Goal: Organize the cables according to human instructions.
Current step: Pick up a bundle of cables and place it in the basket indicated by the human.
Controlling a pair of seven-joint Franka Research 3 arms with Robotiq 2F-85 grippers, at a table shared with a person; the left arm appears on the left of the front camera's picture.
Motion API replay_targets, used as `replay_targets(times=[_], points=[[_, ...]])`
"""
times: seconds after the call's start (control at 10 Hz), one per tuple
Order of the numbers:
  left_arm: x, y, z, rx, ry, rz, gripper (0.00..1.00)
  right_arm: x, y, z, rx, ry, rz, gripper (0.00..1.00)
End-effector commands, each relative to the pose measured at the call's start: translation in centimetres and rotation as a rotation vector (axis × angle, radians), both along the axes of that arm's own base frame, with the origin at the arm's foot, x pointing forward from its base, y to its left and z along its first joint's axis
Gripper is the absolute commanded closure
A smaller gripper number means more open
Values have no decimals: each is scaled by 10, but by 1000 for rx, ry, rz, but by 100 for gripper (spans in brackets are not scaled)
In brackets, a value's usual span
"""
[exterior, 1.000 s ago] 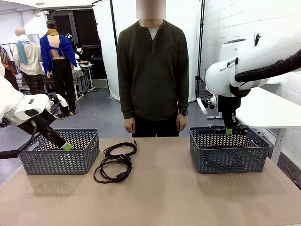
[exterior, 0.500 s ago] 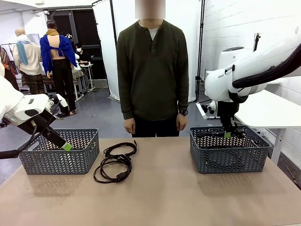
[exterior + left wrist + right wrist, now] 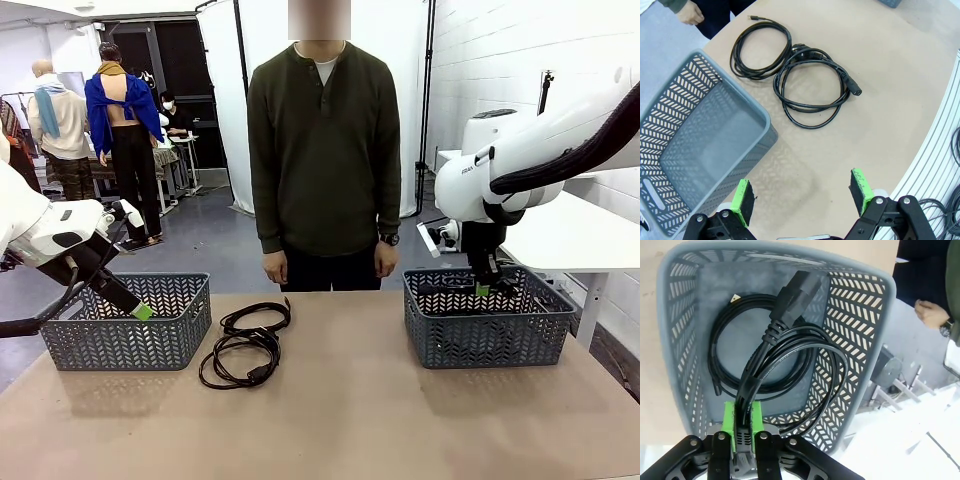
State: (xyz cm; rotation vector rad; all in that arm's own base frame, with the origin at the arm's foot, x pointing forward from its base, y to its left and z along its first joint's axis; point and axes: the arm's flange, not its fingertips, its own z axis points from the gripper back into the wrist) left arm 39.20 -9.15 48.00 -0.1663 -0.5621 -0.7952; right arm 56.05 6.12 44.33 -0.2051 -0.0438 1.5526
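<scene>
Cable [image 3: 790, 295] clamped in right end effector [image 3: 742, 416], apparently dangling into basket [image 3: 861, 340].

At left gripper [image 3: 800, 177]: left basket [image 3: 735, 85] sits ahead-left of the fingers, on the table [image 3: 880, 50]. two cables [image 3: 799, 49] lie ahead of the fingers, past the basket's corner, overlapping each other on the table.

At right gripper [image 3: 743, 407]: held cable [image 3: 792, 290] is pinched between the fingers and runs ahead to its plug, over the right basket [image 3: 855, 330]. another cable [image 3: 713, 360] lies inside it, underneath.

person [image 3: 325, 150] stands behind the table.

White right arm [image 3: 478, 182] bears black hose [image 3: 572, 154], green-padded black jaws.
</scene>
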Motion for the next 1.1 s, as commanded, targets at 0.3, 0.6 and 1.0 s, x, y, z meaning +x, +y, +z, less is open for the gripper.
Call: replay_targets(times=[0.3,0.6,1.0], points=[[1,1,0,-18,7,3,0,17,-5,-3,6,0,18,66],[1,1,0,-18,7,3,0,19,-6,0,12,29,-2,8],[1,1,0,-18,7,3,0,15,-1,19,12,55,-15,0]])
